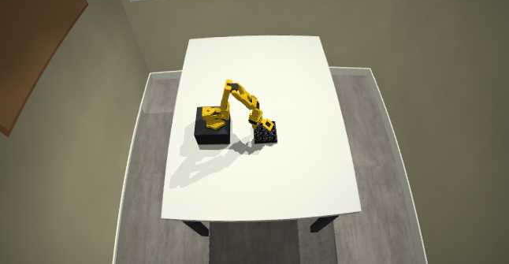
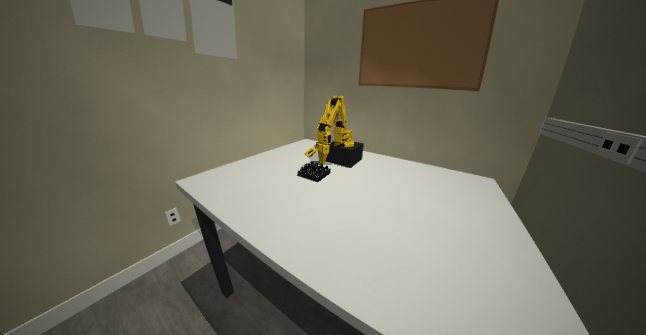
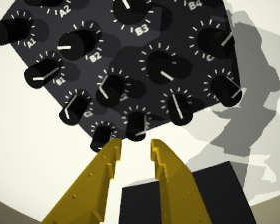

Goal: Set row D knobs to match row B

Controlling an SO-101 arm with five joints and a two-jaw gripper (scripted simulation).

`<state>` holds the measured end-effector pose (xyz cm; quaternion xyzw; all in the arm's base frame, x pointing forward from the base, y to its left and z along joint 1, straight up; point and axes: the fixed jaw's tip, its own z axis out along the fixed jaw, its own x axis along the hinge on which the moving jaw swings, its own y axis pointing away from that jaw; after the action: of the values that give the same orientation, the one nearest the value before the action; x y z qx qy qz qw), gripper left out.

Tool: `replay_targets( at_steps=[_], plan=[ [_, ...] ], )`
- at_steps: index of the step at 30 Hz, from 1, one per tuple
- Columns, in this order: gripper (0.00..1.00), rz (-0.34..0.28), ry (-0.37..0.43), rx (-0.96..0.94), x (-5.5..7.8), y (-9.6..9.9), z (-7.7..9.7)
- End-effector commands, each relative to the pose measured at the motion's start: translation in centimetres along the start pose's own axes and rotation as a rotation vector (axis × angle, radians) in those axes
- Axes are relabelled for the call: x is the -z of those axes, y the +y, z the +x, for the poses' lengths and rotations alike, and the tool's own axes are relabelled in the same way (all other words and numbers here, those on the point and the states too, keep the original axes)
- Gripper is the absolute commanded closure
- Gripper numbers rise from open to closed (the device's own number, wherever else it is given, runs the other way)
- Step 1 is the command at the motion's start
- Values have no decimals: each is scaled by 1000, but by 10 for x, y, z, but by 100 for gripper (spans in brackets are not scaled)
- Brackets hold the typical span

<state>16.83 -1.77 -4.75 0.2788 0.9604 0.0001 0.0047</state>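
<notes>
The black knob box [image 1: 266, 135] [image 2: 313, 172] [image 3: 172, 27] lies on the white table [image 1: 256, 182] to the right of the arm's base. In the wrist view its knobs have white pointer lines, with labels such as A2 and B3 on the far rows. My gripper [image 3: 135, 145] [image 1: 258, 126] [image 2: 320, 163] points down over the box edge nearest the arm. Its yellow fingers stand a narrow gap apart with nothing between them. A knob [image 3: 135, 125] of the nearest row shows just beyond the fingertips, in line with the gap. Whether the tips touch it cannot be told.
The arm stands on a black base block [image 1: 213, 135] [image 2: 346, 156] just left of the box. The table [image 2: 400, 231] stretches wide in front of and behind the box. Walls stand close behind and beside it.
</notes>
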Motion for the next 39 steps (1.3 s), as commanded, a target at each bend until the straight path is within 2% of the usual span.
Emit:
replay_targets(
  at_steps=[1, 15, 39],
  plan=[
    [90, 2, 8, -10, -6, -3, 1],
    [90, 2, 8, -10, -19, -3, 2],
    [90, 2, 8, -10, -18, -1, -3]
  ],
)
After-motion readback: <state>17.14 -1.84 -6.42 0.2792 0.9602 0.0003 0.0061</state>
